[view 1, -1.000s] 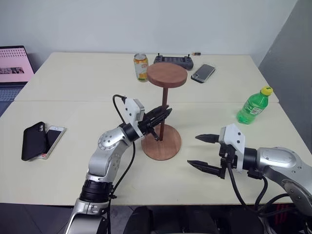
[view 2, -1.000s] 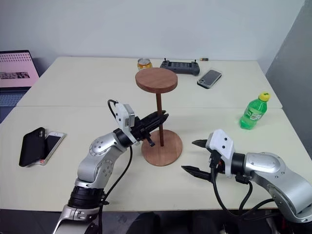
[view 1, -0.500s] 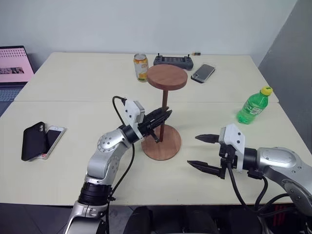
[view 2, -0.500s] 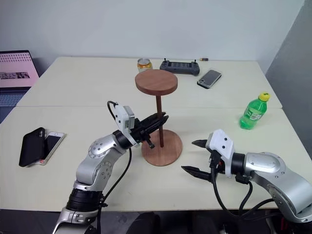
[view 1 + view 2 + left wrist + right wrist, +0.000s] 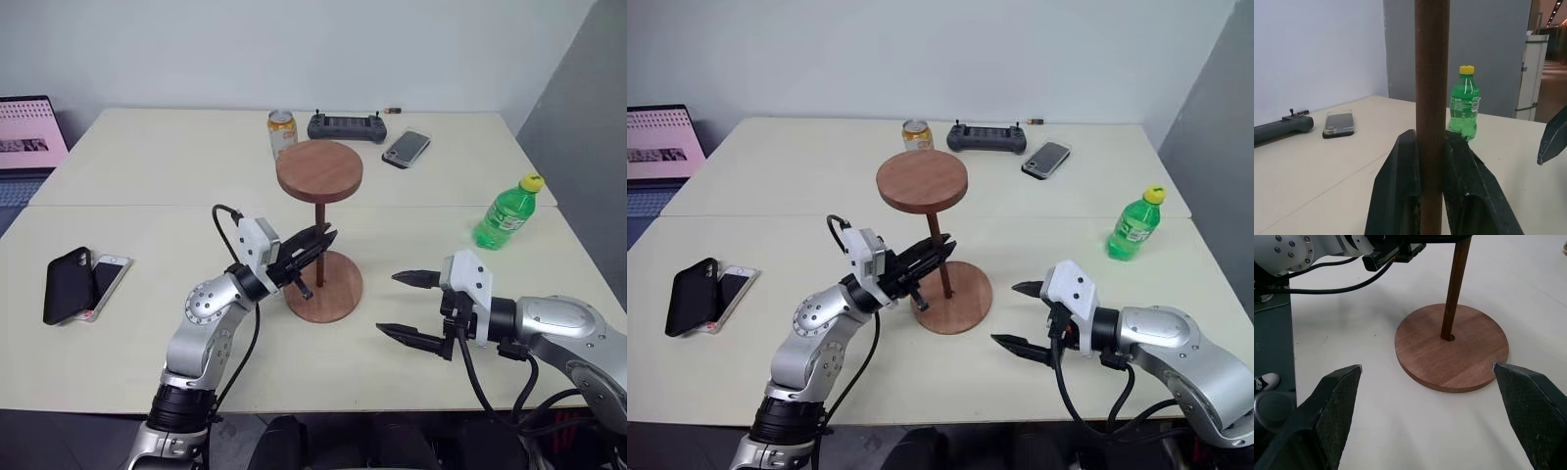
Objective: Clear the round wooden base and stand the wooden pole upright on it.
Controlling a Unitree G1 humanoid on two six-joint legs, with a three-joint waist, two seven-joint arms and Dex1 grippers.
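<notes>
Gripping the wooden pole [image 5: 320,238] in the round wooden base [image 5: 326,286] — left gripper [image 5: 315,242]; right gripper [image 5: 400,305] spread wide

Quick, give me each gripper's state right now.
Left gripper: shut on the wooden pole, which stands in the round wooden base.
Right gripper: open, holding nothing.

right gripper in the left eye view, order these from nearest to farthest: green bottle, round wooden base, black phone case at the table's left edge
From the right gripper:
1. round wooden base, just to its left.
2. green bottle, beyond it, toward the table's right edge.
3. black phone case, far across at the left edge.
</notes>
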